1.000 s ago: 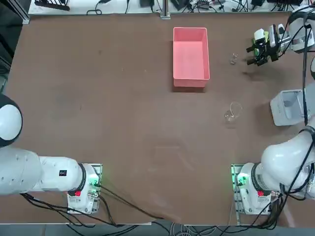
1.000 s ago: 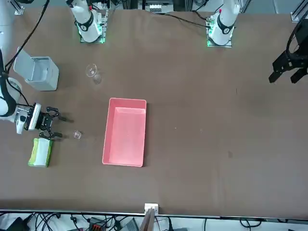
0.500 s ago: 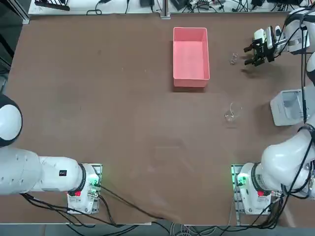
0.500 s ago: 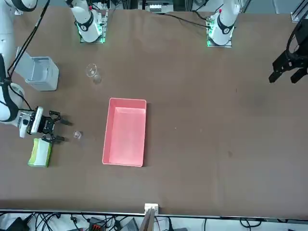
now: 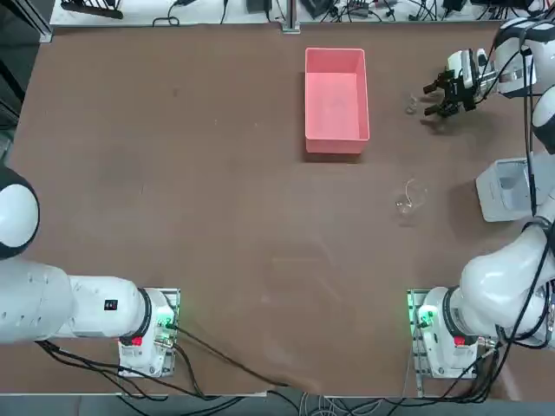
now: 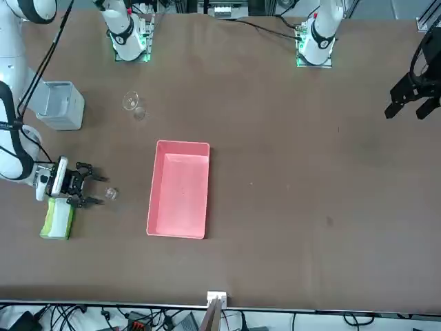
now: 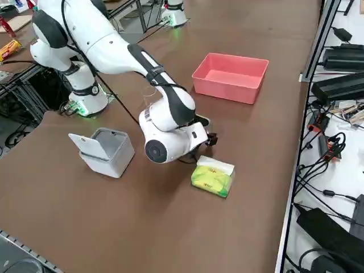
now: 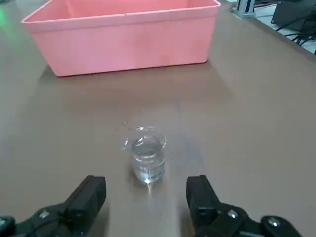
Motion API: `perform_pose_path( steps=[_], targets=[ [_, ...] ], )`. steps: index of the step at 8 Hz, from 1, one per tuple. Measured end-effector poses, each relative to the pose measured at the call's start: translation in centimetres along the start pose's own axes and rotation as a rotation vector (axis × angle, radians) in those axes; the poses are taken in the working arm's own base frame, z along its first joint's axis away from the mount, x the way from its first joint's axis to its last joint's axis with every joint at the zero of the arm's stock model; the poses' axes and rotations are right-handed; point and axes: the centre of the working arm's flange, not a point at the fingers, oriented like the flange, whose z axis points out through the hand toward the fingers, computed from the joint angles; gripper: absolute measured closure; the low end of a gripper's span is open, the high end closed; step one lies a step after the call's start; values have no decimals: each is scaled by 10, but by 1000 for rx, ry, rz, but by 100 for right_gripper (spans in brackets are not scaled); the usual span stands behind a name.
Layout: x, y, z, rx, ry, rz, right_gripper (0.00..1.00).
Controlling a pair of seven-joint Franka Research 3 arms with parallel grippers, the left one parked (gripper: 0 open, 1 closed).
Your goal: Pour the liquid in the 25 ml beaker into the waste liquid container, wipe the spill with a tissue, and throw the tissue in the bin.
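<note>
The waste liquid container [image 8: 123,37] was pink, the 25 ml beaker [image 8: 146,160] clear glass (table [image 8: 256,128] brown), tissue pack [image 7: 212,177] green.

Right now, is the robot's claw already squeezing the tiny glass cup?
No, the right claw is open, and the tiny clear glass beaker stands on the brown table just ahead of its two black fingers, untouched.

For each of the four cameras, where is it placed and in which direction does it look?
Top: overhead, looking down; both arm bases at the bottom, right gripper open beside the small beaker.
Front: across the table, facing the robot; right arm at left, green tissue pack below it.
Right side: raised, looking diagonally; the wrist hides the gripper, grey bin near.
Wrist: on the right arm, looking past its fingers at the beaker.
Shared: all four show the pink tray.
</note>
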Motion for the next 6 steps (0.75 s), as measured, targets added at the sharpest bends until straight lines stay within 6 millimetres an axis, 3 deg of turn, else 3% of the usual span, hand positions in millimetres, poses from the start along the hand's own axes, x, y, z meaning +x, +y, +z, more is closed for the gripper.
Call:
perform_pose_path(
  steps=[3, 6],
  targets=[
    [-1, 5, 17, 10, 11, -3, 0],
    [-3, 9, 19, 8, 13, -6, 0]
  ],
)
